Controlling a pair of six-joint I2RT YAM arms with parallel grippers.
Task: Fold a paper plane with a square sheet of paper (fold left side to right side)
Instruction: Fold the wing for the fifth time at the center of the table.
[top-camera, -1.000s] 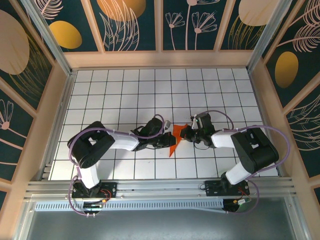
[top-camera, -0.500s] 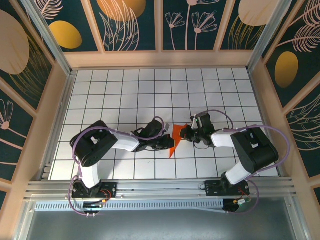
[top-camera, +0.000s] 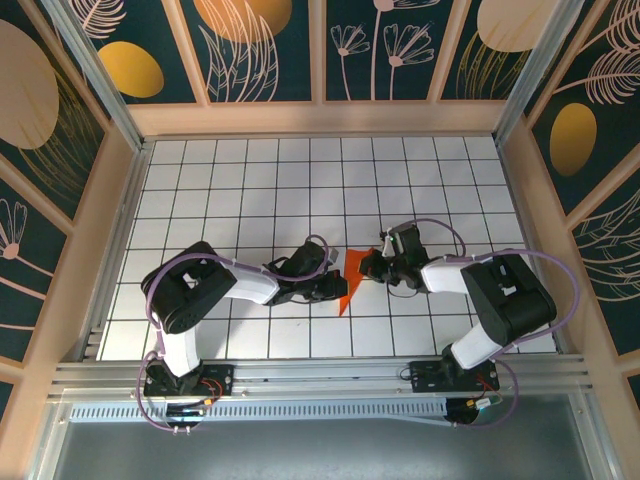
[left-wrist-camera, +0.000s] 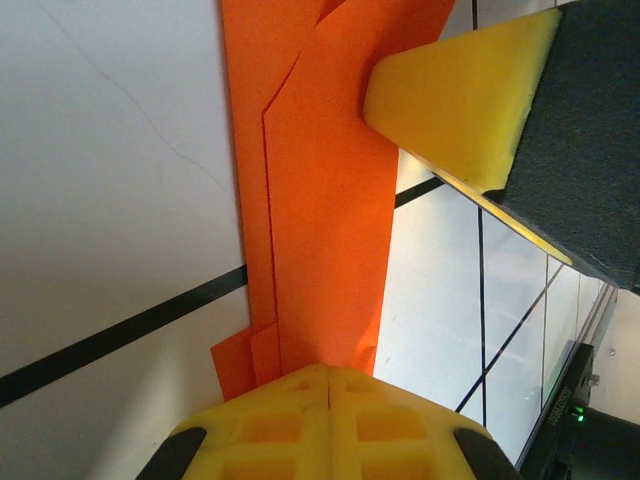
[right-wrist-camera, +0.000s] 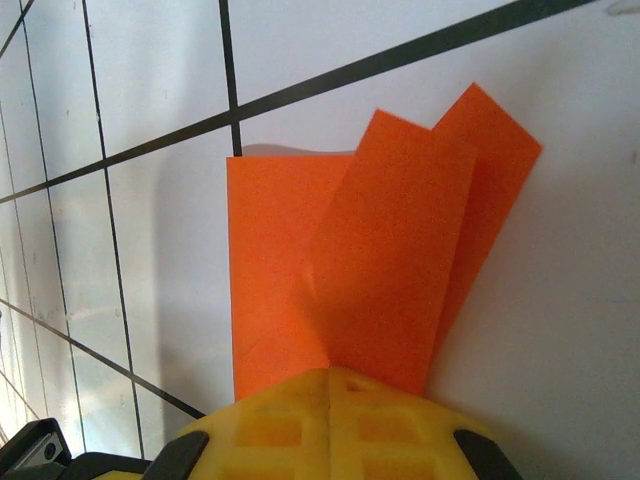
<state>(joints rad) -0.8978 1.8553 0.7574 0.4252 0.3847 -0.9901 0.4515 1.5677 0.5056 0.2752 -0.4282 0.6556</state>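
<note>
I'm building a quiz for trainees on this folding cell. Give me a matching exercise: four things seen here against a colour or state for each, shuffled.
Things:
1. orange paper
2. table
3. right gripper
4. back wall

Descriptions:
a. dark teal with plant drawings
b. shut on the paper
c. white with black grid lines
d. folded into overlapping layers

Pairs: 1-d, 2-c, 3-b, 4-a

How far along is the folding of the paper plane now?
Done: the paper is already folded into a narrow, layered strip with several creases. In hand: the left gripper and right gripper are shut on it from either side. Left: no spread wings show yet, so final folds seem to remain.
</note>
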